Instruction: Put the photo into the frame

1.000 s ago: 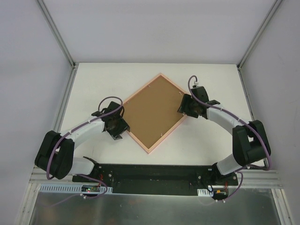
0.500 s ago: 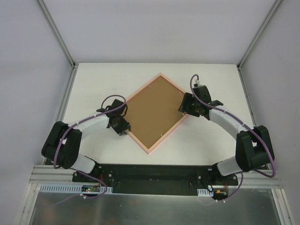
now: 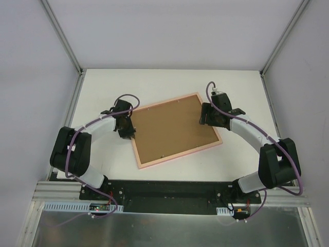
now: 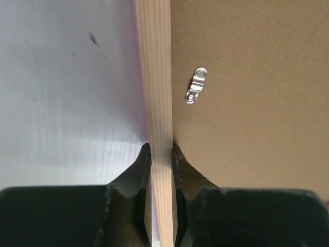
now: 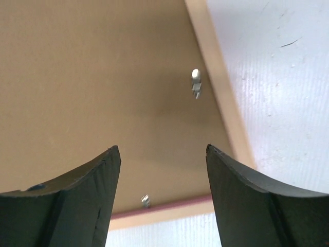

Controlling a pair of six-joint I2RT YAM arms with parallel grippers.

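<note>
The frame [image 3: 181,155] lies back-up on the white table, its pink rim around a plain brown backing board [image 3: 172,129]. My left gripper [image 3: 128,135] is at the frame's left side. In the left wrist view that gripper [image 4: 161,149] is shut on the pale wooden frame edge [image 4: 157,77], one finger on each side. My right gripper [image 3: 205,119] hovers over the frame's far right part. In the right wrist view it [image 5: 162,148] stands open above the board [image 5: 103,77], holding nothing. The photo is out of view.
Small metal clips [image 4: 196,86] [image 5: 195,82] sit on the board near the rim. White table [image 3: 103,82] surrounds the frame, bounded by metal posts and grey walls on both sides. The arm bases stand on the black rail [image 3: 169,190] at the near edge.
The frame has turned clockwise from a diamond pose to nearly square with the table. My left gripper has moved farther back and closed on the frame's left edge.
</note>
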